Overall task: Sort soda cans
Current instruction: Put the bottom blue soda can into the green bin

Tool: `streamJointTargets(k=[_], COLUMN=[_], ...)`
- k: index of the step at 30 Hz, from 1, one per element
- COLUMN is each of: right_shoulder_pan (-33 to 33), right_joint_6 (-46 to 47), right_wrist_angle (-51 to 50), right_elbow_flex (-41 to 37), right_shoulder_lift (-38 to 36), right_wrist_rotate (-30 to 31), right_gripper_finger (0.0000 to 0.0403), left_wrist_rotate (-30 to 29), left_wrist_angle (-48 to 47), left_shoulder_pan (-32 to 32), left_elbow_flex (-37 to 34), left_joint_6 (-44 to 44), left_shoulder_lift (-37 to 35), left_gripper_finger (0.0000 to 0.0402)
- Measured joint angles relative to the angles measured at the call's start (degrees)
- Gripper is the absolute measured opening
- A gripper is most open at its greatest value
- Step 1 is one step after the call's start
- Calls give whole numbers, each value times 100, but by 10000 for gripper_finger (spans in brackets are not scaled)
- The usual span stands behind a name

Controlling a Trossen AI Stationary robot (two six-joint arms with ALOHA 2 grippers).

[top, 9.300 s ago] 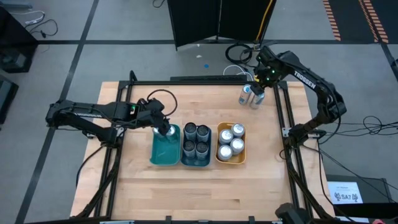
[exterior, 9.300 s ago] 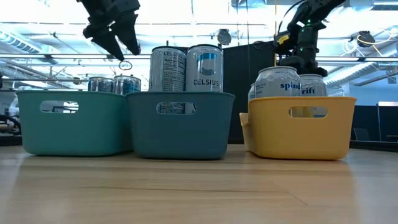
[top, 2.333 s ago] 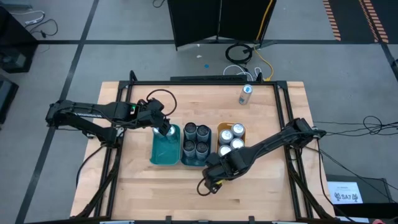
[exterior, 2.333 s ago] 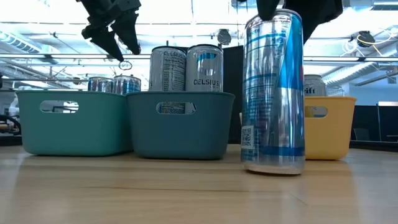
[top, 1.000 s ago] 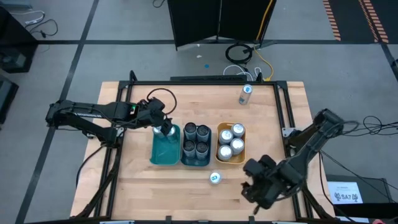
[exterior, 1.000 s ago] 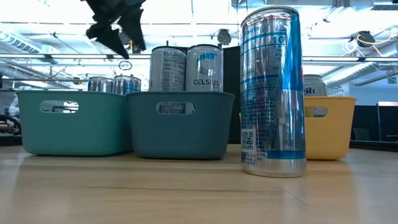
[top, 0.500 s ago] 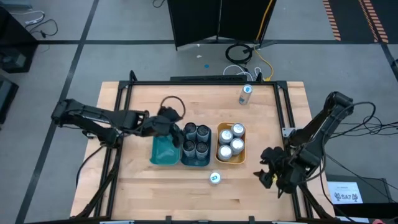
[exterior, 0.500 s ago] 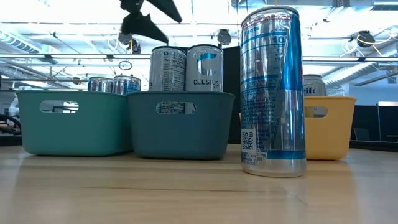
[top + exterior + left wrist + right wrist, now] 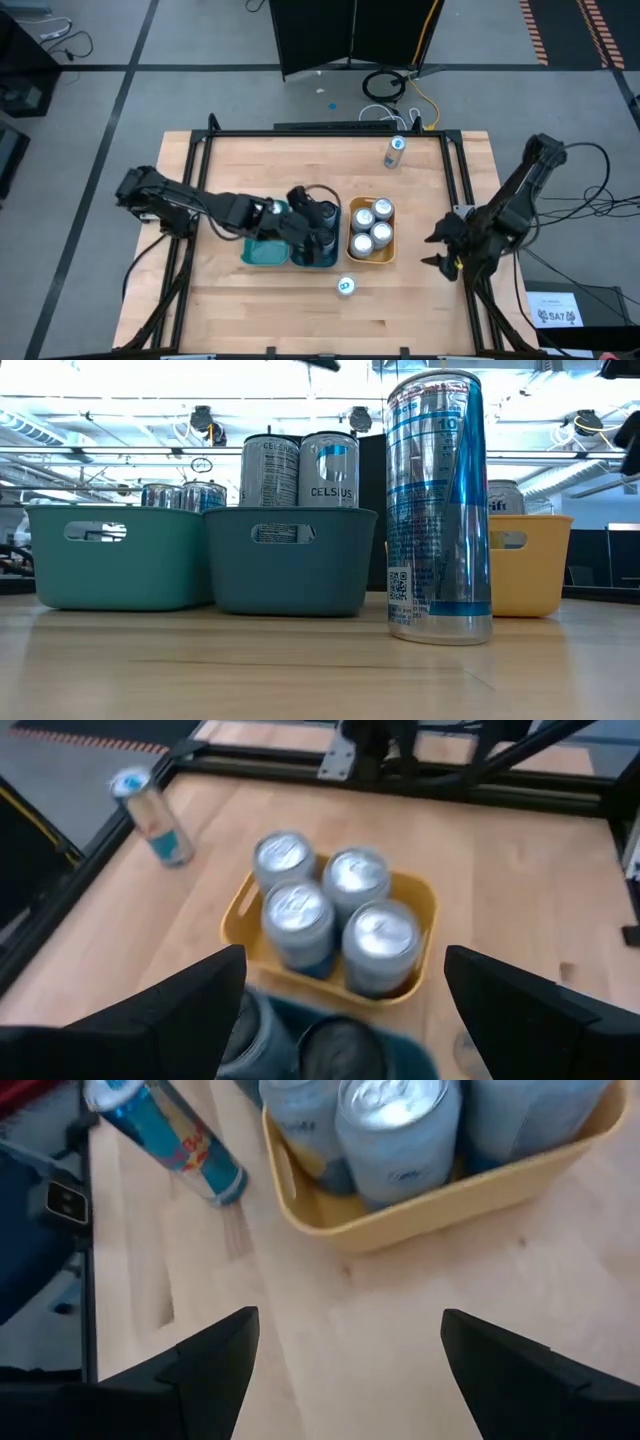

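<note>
A slim blue-and-silver soda can (image 9: 345, 286) stands on its base near the table's front edge, in front of the trays, and shows tall in the low view (image 9: 440, 510). A second slim can (image 9: 395, 150) stands near the far edge. The yellow tray (image 9: 370, 259) holds several silver cans (image 9: 325, 910). The dark blue tray (image 9: 315, 265) holds dark-topped cans, and the teal tray (image 9: 258, 255) sits to its left. My left gripper (image 9: 325, 225) hovers open over the dark blue tray. My right gripper (image 9: 435, 252) hangs open by the table's right edge.
A black metal frame (image 9: 330, 128) runs around the tabletop. Bare wood lies in front of the trays and along the far half of the table. The three trays stand side by side across the middle.
My left gripper has swung from above the teal tray toward the table's right, over the dark blue tray, rolling as it went. My right gripper has drawn back from the near front area toward the table's right edge. Both are open. The near slim can has been moved from near the far edge.
</note>
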Motion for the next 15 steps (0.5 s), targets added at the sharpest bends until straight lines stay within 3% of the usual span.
streamJointTargets(k=[8,15], right_shoulder_pan=[0,0], right_joint_6=[-429,-438], right_wrist_angle=[76,72], right_elbow_flex=[-633,-964], right_shoulder_lift=[-1125,-1451], right_wrist_rotate=[66,14], right_gripper_finger=[306,306], left_wrist_rotate=[-157,50], left_wrist_angle=[-1344,-1834], left_shoulder_pan=[-276,-469], left_elbow_flex=[2030,3564], left_joint_6=[-38,-35], left_shoulder_lift=[1240,2313], left_gripper_finger=[350,350])
